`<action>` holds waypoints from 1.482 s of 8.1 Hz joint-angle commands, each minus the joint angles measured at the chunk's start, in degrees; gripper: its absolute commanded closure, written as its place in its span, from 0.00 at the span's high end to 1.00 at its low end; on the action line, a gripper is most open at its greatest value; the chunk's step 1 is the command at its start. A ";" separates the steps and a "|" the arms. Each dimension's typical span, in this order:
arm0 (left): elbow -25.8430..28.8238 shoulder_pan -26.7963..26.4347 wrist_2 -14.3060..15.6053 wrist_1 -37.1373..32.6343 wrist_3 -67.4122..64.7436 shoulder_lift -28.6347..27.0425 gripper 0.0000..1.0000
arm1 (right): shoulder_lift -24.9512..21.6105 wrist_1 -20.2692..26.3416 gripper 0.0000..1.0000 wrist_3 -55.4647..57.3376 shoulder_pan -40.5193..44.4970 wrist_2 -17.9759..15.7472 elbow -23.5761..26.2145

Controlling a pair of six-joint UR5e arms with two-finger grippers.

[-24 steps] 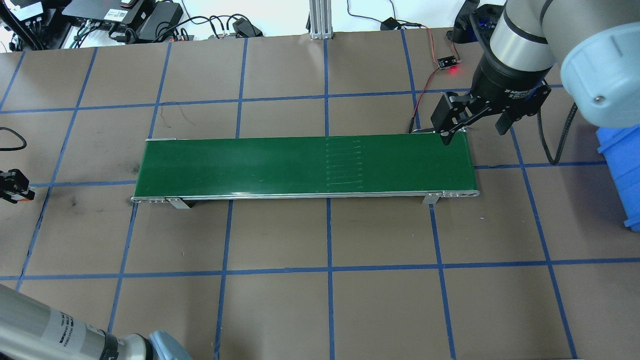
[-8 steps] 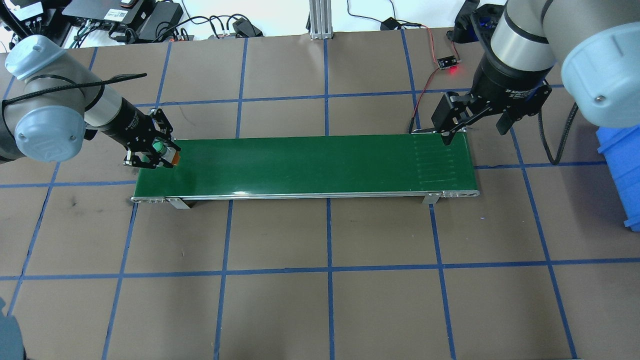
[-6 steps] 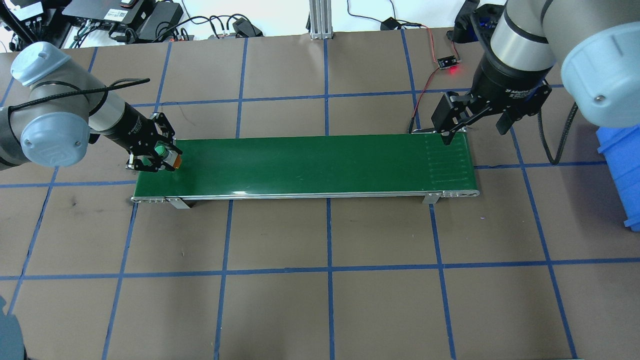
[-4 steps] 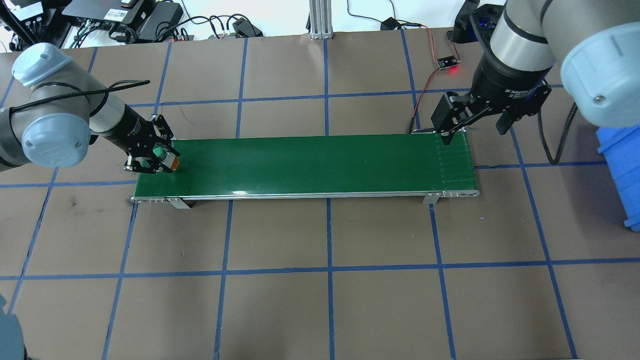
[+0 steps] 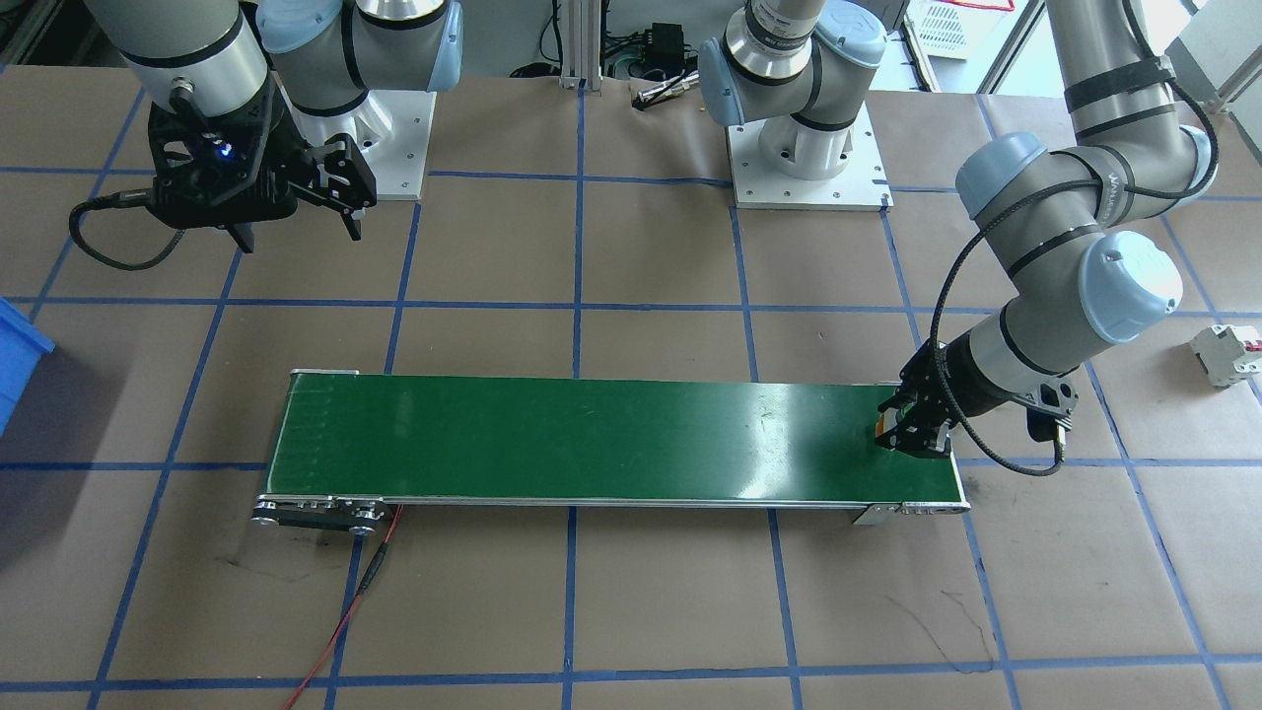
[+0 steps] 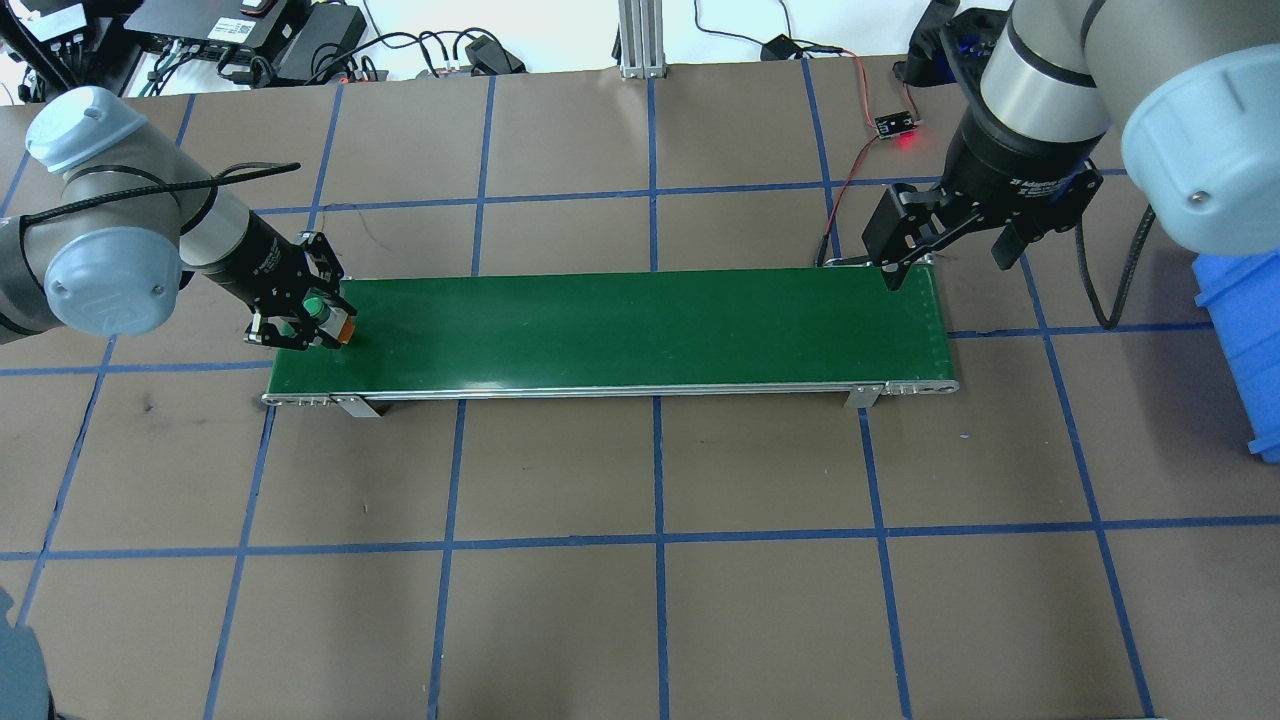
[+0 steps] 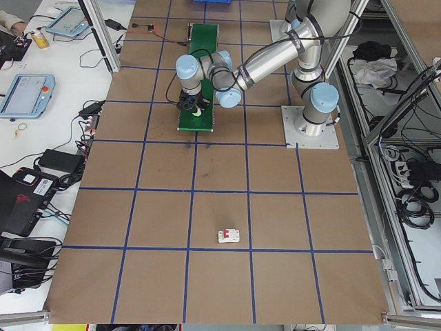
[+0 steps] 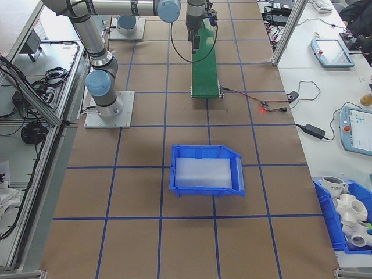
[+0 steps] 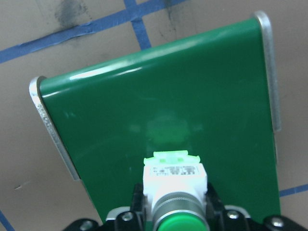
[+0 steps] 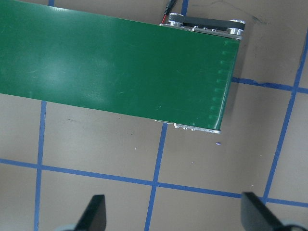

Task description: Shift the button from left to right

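Note:
The button (image 6: 318,307), a green cap on a white body, sits between the fingers of my left gripper (image 6: 300,322), which is shut on it over the left end of the green conveyor belt (image 6: 640,330). The left wrist view shows the button (image 9: 175,185) close up, with its pale reflection on the belt (image 9: 192,96) just ahead. I cannot tell whether it touches the belt. In the front-facing view this gripper (image 5: 912,436) is at the belt's right end. My right gripper (image 6: 948,270) hangs open and empty by the belt's far right corner, with the belt's end (image 10: 120,57) below it.
A blue bin (image 6: 1245,340) stands on the table right of the belt. A white circuit breaker (image 5: 1226,353) lies on the table beyond the left arm. A small sensor board (image 6: 897,125) with a red light and a red wire sits behind the belt's right end.
My left arm came in with the button and settled at the belt's left end, then shifted slightly left. The belt's seam marks ran to the right end. The right gripper stayed put.

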 commanded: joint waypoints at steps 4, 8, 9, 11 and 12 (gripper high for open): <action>-0.35 0.09 0.28 -0.09 0.66 -0.21 0.77 | 0.00 0.00 1.00 0.08 0.02 0.00 0.00; -0.62 0.09 0.19 0.00 0.48 -0.83 0.92 | 0.00 0.00 1.00 0.00 0.02 0.00 0.00; -0.62 0.09 0.28 0.00 0.48 -0.83 0.92 | 0.00 0.00 1.00 0.08 0.02 0.00 0.00; -0.53 0.09 1.41 -0.09 1.00 -0.65 0.92 | 0.09 0.00 1.00 0.00 0.02 0.00 0.00; -0.10 0.00 10.04 -0.79 4.23 -0.48 0.93 | 0.09 0.00 1.00 0.00 0.02 0.00 0.00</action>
